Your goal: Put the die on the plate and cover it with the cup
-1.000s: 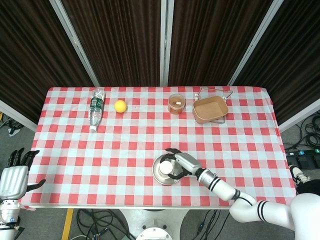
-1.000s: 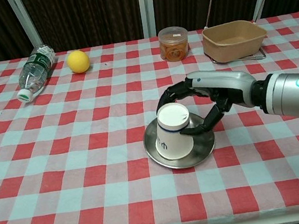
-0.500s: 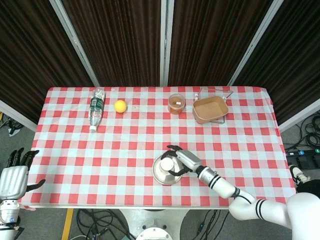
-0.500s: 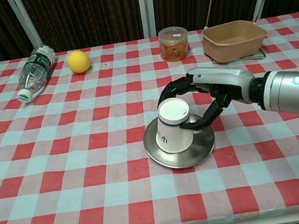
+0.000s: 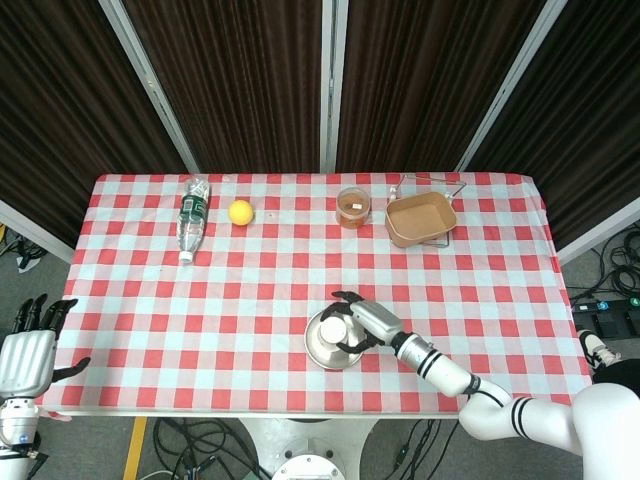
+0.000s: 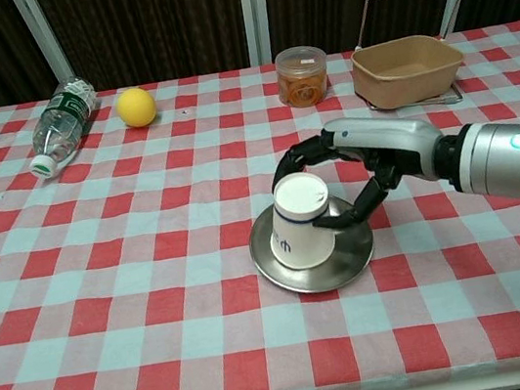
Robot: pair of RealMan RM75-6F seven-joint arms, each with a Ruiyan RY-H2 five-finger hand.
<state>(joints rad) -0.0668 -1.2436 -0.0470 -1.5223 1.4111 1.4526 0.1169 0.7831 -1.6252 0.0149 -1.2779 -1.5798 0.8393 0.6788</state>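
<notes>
A white paper cup (image 6: 301,221) with a thin dark band near its base and a dark mark on its side stands upside down on a round, shiny metal plate (image 6: 350,262), tilted so its closed bottom leans toward one o'clock. It covers the plate's middle and its ten o'clock side. The plate lies flat on the table near the front edge. The die cannot be seen.

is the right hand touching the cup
Touching. The chest view shows the right hand with fingers wrapped against the upside-down cup on the plate.
</notes>
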